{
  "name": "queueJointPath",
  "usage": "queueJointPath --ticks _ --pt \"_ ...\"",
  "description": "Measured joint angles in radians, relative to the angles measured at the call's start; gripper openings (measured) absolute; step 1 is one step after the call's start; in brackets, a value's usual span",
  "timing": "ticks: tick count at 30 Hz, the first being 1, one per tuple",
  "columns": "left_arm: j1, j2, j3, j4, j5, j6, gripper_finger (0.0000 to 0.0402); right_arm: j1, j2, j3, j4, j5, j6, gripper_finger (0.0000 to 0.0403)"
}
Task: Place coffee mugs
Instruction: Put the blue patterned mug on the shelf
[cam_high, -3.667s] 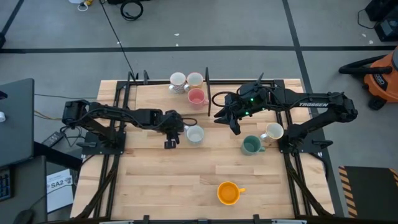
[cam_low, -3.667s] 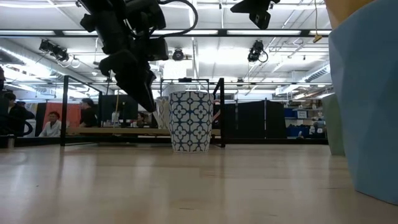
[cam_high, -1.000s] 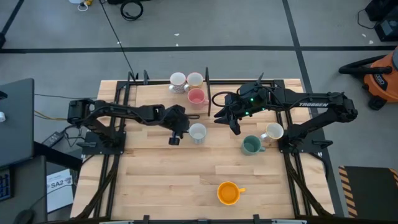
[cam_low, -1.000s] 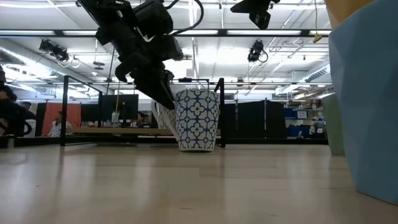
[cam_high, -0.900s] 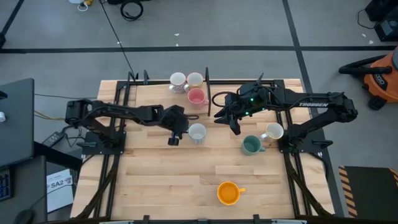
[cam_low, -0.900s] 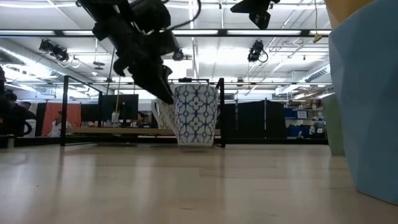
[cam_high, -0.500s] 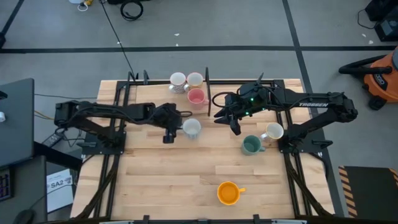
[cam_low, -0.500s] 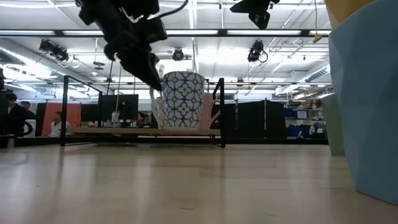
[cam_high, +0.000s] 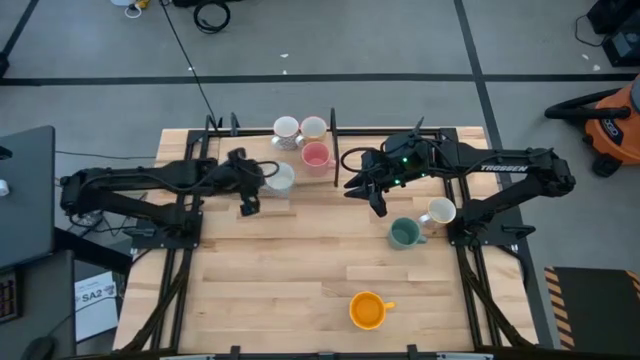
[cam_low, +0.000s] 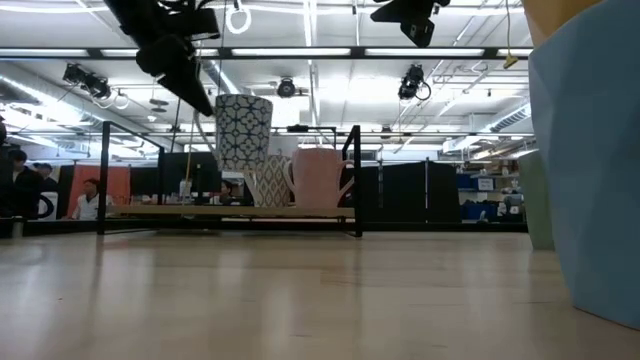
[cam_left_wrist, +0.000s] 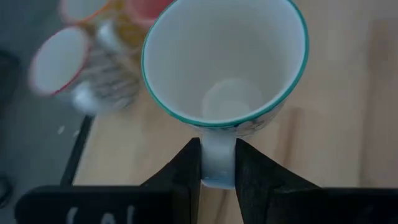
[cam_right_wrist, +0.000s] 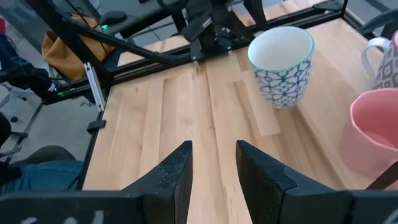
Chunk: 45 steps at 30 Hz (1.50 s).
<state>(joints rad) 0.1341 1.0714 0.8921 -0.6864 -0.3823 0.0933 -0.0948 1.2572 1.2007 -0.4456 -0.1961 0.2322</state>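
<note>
A white mug with a blue pattern and a teal rim (cam_high: 281, 177) hangs above the table's far left part, and my left gripper (cam_left_wrist: 217, 169) is shut on it. The low view shows this mug (cam_low: 243, 131) clear of the wood. Behind it, near the far edge, stand a pink mug (cam_high: 317, 155) and two pale mugs (cam_high: 286, 130) (cam_high: 313, 127). My right gripper (cam_high: 376, 204) hovers open over the table's middle right, with nothing between its fingers (cam_right_wrist: 184, 169). A green mug (cam_high: 403, 234) and a white mug (cam_high: 438, 211) stand near it. An orange mug (cam_high: 367, 310) stands near the front edge. My left gripper pinches the patterned mug's side handle (cam_left_wrist: 217, 160) between its two fingers. They come from the table's left side, slanting down, one finger (cam_left_wrist: 188, 165) on each flat side of the handle. The mug is lifted clear of the table, mouth up and slightly tilted.
Black frame rails (cam_high: 333, 150) stand along the table's far edge and between the arms. A large blue-grey object (cam_low: 590, 170) fills the low view's right side, close to the camera. Bare wood (cam_high: 300, 270) lies across the table's middle and front left.
My left gripper has risen and drawn back toward the table's left and far edges, rolling a little, still shut on the patterned mug's handle. The mug has come up off the table and now hangs clear, nearer the pink and pale mugs.
</note>
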Motion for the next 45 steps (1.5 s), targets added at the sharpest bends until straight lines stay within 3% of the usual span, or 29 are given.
queueJointPath --ticks 7,17,30,39,45 --pt "0.064 -0.066 0.000 -0.118 -0.118 -0.059 0.0076 0.000 0.000 0.001 0.004 0.016 0.000 0.0128" --pt "0.320 -0.054 0.000 -0.107 -0.120 -0.050 0.0078 0.000 0.000 0.001 0.002 0.020 0.000 0.0128" --pt "0.621 0.027 0.000 0.125 0.139 0.075 0.0080 0.000 0.000 0.001 0.002 0.020 0.000 0.0128" --pt "0.662 0.194 0.000 0.190 0.170 0.101 0.0081 0.000 0.000 0.001 0.001 0.020 0.000 0.0128" --pt "0.661 0.234 0.001 0.192 0.175 0.100 0.0082 0.000 0.000 0.001 0.001 0.020 -0.001 0.0128"
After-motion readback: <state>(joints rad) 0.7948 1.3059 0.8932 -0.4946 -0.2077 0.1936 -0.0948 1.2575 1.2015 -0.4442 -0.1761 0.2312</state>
